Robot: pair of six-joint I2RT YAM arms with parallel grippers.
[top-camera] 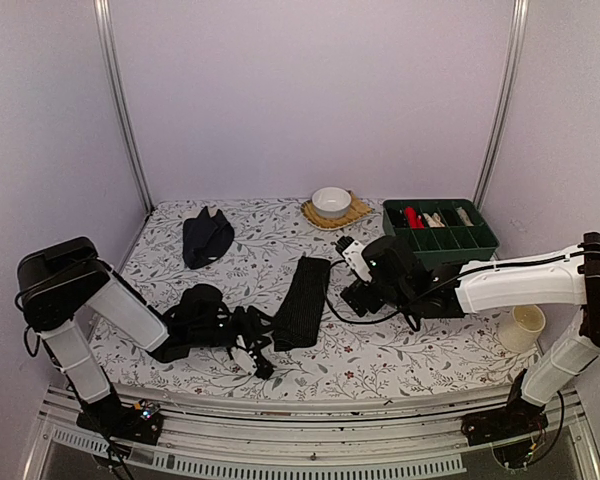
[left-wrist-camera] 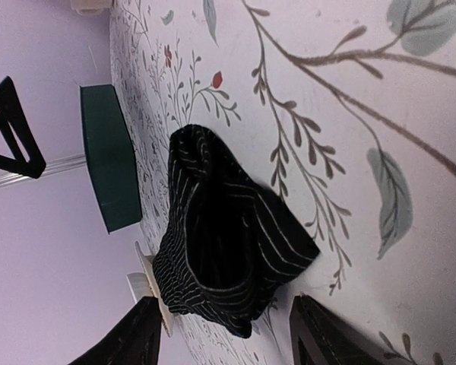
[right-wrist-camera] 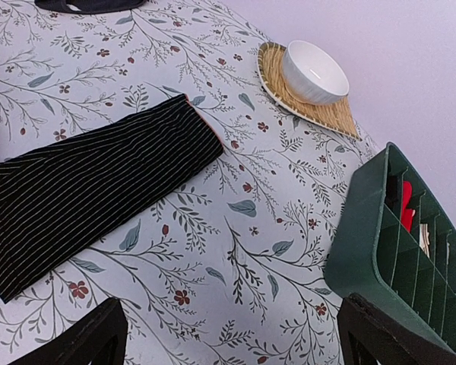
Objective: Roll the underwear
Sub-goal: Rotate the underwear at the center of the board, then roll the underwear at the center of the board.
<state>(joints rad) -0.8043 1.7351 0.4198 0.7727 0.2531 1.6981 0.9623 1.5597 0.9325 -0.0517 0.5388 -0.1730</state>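
One pair of underwear [top-camera: 302, 300], black with thin white stripes, lies folded into a long strip mid-table. It also shows in the right wrist view [right-wrist-camera: 91, 190] and in the left wrist view [left-wrist-camera: 228, 243], where its near end is bunched up and slightly curled. My left gripper [top-camera: 255, 355] is open at that near end, its fingers [left-wrist-camera: 129, 338] either side just short of the cloth, holding nothing. My right gripper [top-camera: 353, 295] is open and empty over bare tablecloth right of the strip. The second pair of underwear [top-camera: 206, 237], plain black, lies crumpled at the back left.
A white bowl [top-camera: 331, 201] sits on a woven mat [top-camera: 355, 212] at the back. A green divided organizer [top-camera: 440, 230] with small items stands at the back right. A cream cup [top-camera: 522, 328] stands at the right edge. White walls enclose the table.
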